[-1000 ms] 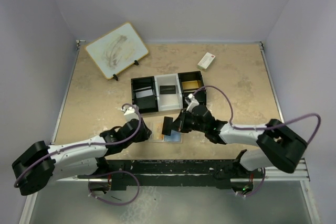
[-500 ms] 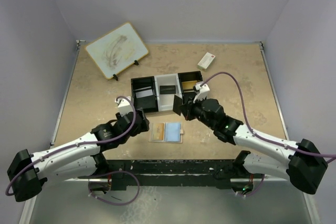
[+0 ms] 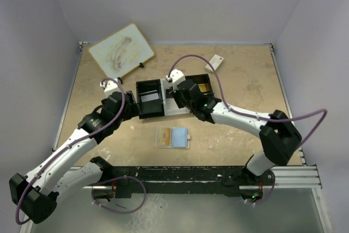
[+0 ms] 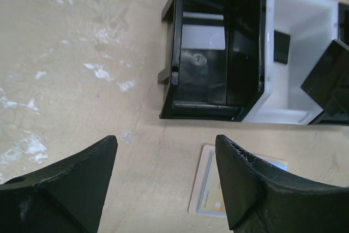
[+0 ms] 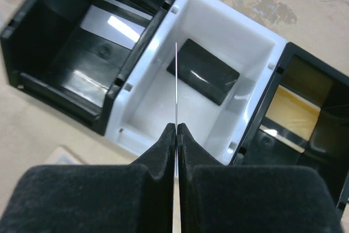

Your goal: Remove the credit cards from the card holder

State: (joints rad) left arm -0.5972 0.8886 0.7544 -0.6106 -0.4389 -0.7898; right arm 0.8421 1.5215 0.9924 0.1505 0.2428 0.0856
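View from above of a beige stone-patterned table (image 3: pixel 240 91) with two robot arms reaching in from the near edge; the card holder (image 3: pixel 172 137) lies open and flat on the table, tan at its left and pale blue at its right, just in front of a three-compartment tray (image 4: pixel 199 110) and apart from both grippers; the left gripper (image 4: pixel 165 144) hovers over bare table near the tray's left front corner, its two black fingers spread wide with nothing between them, and a corner of the card holder shows just beyond its right finger; the right gripper (image 5: pixel 177 126) hangs above the tray's white middle compartment, its padded fingers pressed together on a thin card (image 5: pixel 176 80) seen edge-on from its own camera as a fine vertical line; below it a black card (image 5: pixel 203 79) lies on the white compartment's floor; the black compartment to the left holds a pale card (image 5: pixel 112 25), and the black one to the right holds a gold card (image 5: pixel 294 110); at the far side of the table stand a small white box (image 3: pixel 214 62) with a red mark and a pale board (image 3: pixel 121 52) propped on a stand.
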